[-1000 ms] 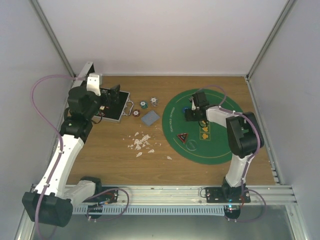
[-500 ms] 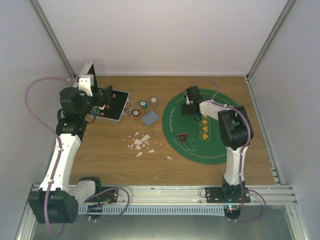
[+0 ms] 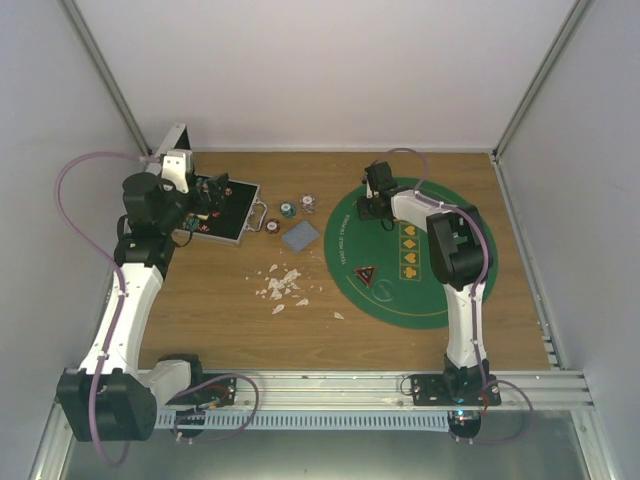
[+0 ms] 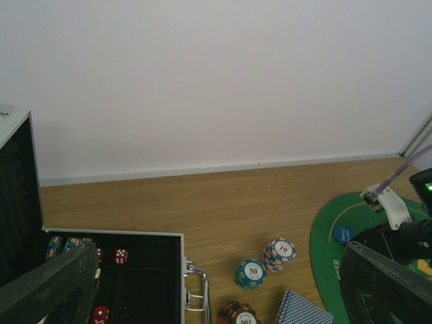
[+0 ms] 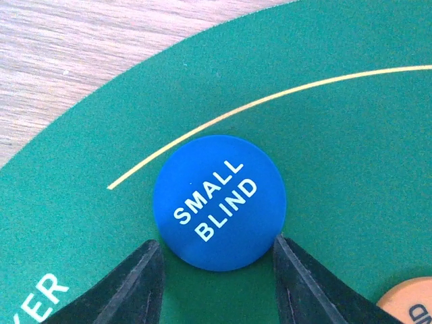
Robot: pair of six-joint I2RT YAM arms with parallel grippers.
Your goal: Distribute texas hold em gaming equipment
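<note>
As the right gripper [image 5: 216, 243], I sit down at the blue Small Blind button [image 5: 219, 202], which lies flat near the green mat's [image 5: 351, 135] far-left edge, my jaws apart and flanking its near rim, though I cannot tell whether they pinch it.

blue SMALL BLIND button [image 5: 219, 202] lies flat on the green mat [image 5: 337, 135], three chip stacks [image 4: 252, 273] and card deck [image 4: 304, 310] off it on the surface [image 3: 220, 300]
</note>
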